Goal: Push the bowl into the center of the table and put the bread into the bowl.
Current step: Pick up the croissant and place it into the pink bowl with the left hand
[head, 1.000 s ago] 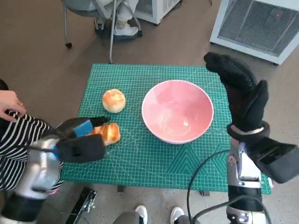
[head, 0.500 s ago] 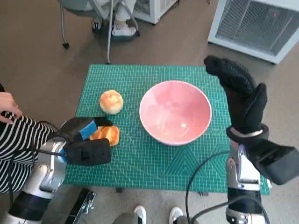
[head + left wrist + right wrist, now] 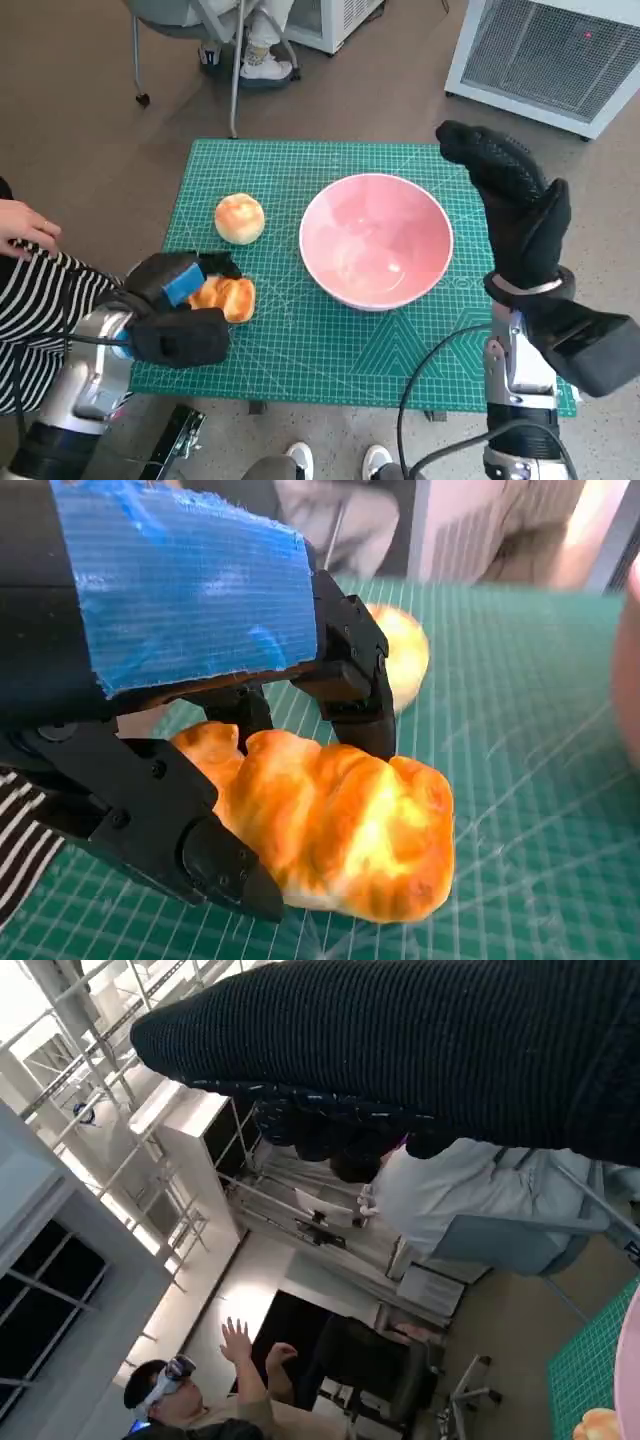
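Two hands differ: the left hand (image 3: 180,300) grips the bread (image 3: 340,825); the right hand (image 3: 515,200) stands beside the bowl (image 3: 376,240), fingers straight, holding nothing.

Looks like a robotics lab: green cutting mat (image 3: 330,350) on a small table, white ventilated equipment cabinet (image 3: 545,55) beyond the right hand (image 3: 515,205), metal shelving (image 3: 110,1040), person wearing a headset (image 3: 175,1405).

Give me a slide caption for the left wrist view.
Left hand closing its fingers around a golden bread on the green mat.
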Motion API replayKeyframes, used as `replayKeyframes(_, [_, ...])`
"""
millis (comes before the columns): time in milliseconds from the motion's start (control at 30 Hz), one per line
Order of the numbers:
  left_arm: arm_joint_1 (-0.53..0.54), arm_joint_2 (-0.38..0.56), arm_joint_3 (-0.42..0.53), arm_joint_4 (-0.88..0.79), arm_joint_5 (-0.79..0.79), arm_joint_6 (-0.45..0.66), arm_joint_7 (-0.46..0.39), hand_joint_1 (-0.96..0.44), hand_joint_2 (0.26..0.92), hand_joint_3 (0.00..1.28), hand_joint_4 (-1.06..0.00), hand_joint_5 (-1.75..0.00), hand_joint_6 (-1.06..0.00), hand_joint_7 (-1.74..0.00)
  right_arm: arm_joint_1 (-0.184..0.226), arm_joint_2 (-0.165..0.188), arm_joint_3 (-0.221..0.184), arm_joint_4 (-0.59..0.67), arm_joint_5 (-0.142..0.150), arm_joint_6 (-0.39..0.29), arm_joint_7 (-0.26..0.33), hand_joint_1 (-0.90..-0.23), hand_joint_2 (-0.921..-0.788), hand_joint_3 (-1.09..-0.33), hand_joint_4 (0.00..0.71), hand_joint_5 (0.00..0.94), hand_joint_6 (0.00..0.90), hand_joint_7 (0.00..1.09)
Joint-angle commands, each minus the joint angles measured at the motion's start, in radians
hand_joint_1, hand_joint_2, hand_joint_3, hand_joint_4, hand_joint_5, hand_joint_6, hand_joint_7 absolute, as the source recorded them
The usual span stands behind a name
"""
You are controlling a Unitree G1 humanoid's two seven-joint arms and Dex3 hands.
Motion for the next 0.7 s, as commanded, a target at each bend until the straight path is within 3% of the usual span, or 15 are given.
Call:
replayKeyframes(33, [-0.002, -0.005, 0.042, -0.062, -0.028, -0.027, 0.025, 0.00, 0.780, 0.25, -0.83, -1.06, -0.66, -1.13, 0.022, 0.000, 0.000, 0.012, -0.007, 0.007, -0.006, -0.684, -0.921, -0.676, 0.142, 0.000, 0.117, 0.36])
replayKeyframes(133, [-0.016, -0.019, 0.058, -0.099, -0.035, -0.025, 0.029, 0.00, 0.782, 0.25, -0.83, -1.04, -0.66, -1.13, 0.022, -0.001, -0.001, 0.014, -0.005, 0.005, -0.004, -0.684, -0.921, -0.676, 0.144, 0.001, 0.117, 0.36])
replayKeyframes(400, [-0.088, -0.072, 0.075, -0.206, -0.034, 0.013, 0.025, 0.00, 0.866, 0.07, -0.86, -1.04, -0.68, -1.07, 0.022, -0.002, -0.004, 0.025, -0.002, -0.002, 0.000, -0.681, -0.921, -0.674, 0.145, 0.001, 0.114, 0.36])
replayKeyframes(700, [-0.194, -0.142, 0.042, -0.293, 0.003, 0.027, 0.040, 0.00, 0.865, 0.02, -0.93, -0.94, -0.73, -1.01, 0.028, -0.006, -0.009, 0.025, 0.008, -0.005, 0.006, -0.679, -0.921, -0.673, 0.145, 0.001, 0.112, 0.37])
